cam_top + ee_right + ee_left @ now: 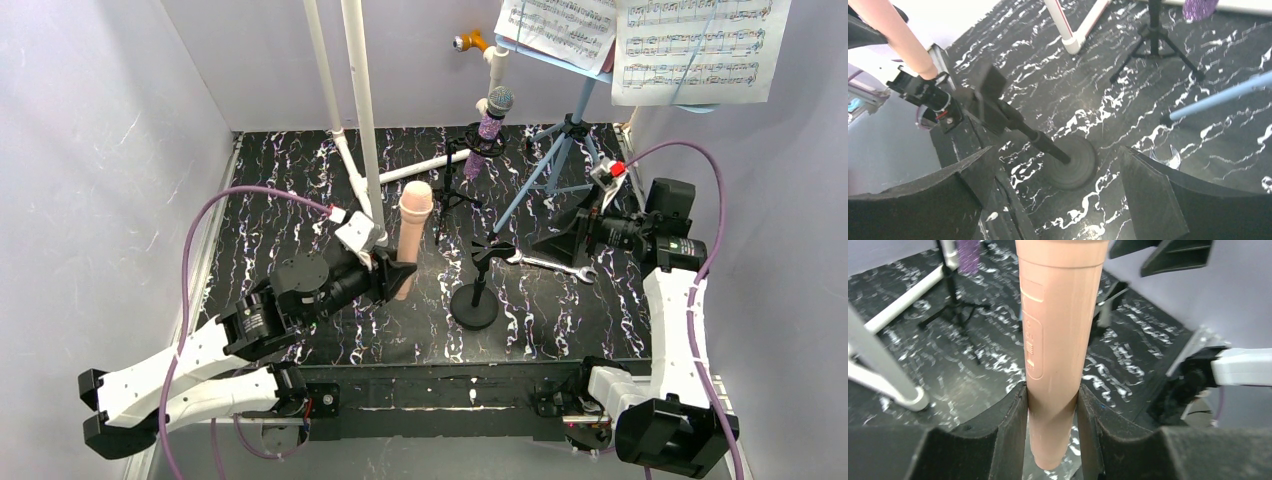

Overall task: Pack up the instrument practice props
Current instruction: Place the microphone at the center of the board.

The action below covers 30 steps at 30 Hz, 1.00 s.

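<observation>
My left gripper (395, 272) is shut on the lower end of the peach microphone (412, 235), which stands upright above the table; in the left wrist view the microphone (1058, 340) sits tight between both pads (1013, 435). To its right stands the round-base holder (477, 300), empty. The purple glitter microphone (490, 128) rests in the black tripod (455, 190) further back. The light-blue music rack (548, 165) holds sheet-music pages (700, 50) at the back right. My right gripper (568, 228) hangs open above the table, facing the round-base holder (1070, 162).
White plastic pipes (360, 110) rise at the back left, close behind the peach microphone. A silver wrench (550, 264) lies on the black marbled table (300, 220) between the round base and my right gripper. Grey walls close in both sides.
</observation>
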Tool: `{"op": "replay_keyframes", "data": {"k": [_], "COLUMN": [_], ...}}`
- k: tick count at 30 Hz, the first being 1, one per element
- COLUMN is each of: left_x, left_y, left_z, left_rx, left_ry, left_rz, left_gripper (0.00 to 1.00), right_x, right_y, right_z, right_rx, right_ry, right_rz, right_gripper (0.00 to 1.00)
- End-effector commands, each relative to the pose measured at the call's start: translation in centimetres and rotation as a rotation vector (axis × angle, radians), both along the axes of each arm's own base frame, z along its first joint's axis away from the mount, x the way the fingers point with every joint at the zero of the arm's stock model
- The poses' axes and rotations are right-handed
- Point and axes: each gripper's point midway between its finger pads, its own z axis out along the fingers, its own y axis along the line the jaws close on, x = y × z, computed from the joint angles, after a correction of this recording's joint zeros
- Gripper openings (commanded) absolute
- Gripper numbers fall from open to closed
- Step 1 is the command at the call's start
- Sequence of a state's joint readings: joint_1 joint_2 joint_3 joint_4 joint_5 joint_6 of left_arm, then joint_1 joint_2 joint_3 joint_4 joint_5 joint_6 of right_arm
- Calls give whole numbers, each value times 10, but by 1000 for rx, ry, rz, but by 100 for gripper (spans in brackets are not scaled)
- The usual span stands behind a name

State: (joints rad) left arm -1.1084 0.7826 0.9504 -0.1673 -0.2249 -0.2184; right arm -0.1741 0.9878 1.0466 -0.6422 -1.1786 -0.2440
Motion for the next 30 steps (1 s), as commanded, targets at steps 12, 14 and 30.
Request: {"op": "replay_keyframes", "data": {"k": [12, 14, 30], "left_x": [41, 45, 115], "left_y": [77, 85, 161], "left_z": [-91, -103, -174], "left_rx": [179, 173, 66], "left_ry": [-8, 6, 296], "left_rz": [403, 448, 766], "left_gripper": [0, 0, 0], "right_x": [13, 14, 15], "right_y": [-16, -16, -17], "right_z": [-84, -89, -124], "right_rx": [-136, -133, -135], "right_ry": [-9, -5, 33], "right_rz": [-51, -49, -56], "right_gripper": [98, 98, 98]}}
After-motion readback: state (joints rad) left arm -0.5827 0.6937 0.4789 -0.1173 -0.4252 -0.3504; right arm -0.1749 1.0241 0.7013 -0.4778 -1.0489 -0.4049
